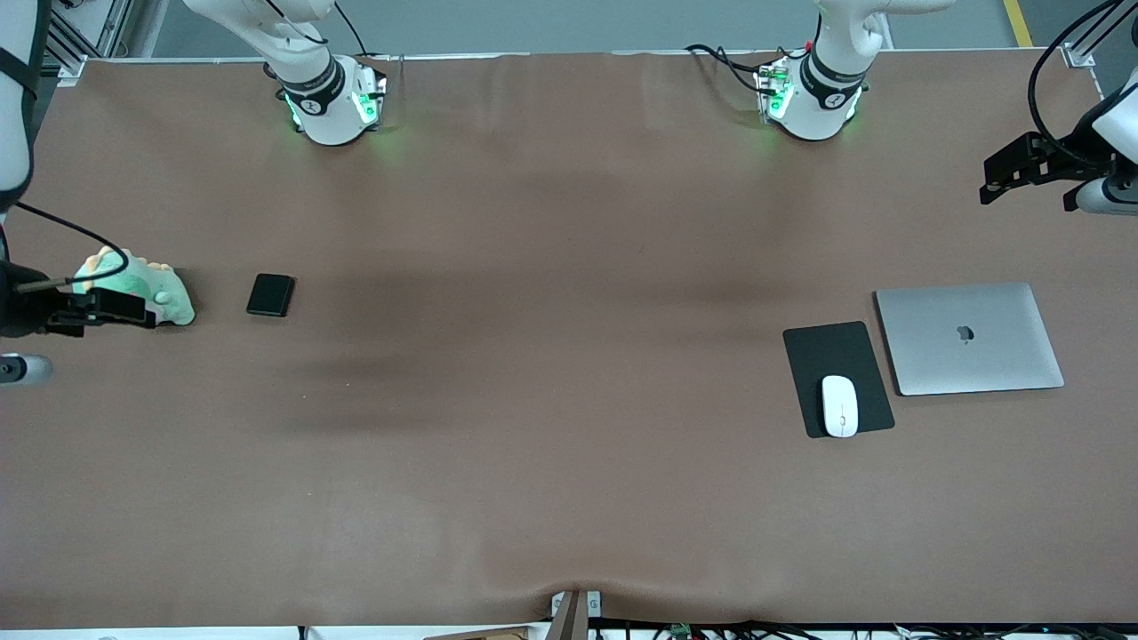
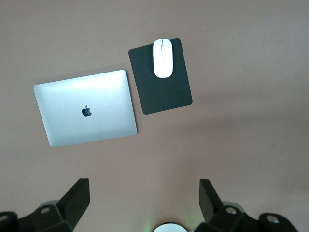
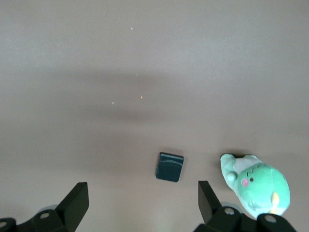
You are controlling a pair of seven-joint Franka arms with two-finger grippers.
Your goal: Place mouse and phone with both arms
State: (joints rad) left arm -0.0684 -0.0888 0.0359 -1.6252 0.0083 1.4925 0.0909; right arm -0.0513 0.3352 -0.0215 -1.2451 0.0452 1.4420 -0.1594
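Observation:
The white mouse (image 1: 839,405) lies on the black mouse pad (image 1: 827,351) toward the left arm's end of the table; it also shows in the left wrist view (image 2: 163,51). The small black phone (image 1: 270,294) lies flat on the table toward the right arm's end, and shows in the right wrist view (image 3: 170,166). My left gripper (image 1: 1009,169) (image 2: 144,182) is open and empty, high over the table's edge at its own end. My right gripper (image 1: 111,308) (image 3: 141,184) is open and empty, high over the green plush toy (image 1: 142,284).
A closed silver laptop (image 1: 969,338) lies beside the mouse pad (image 2: 164,94) and shows in the left wrist view (image 2: 86,107). The plush toy (image 3: 258,186) lies beside the phone. The brown table (image 1: 551,356) is bare in the middle.

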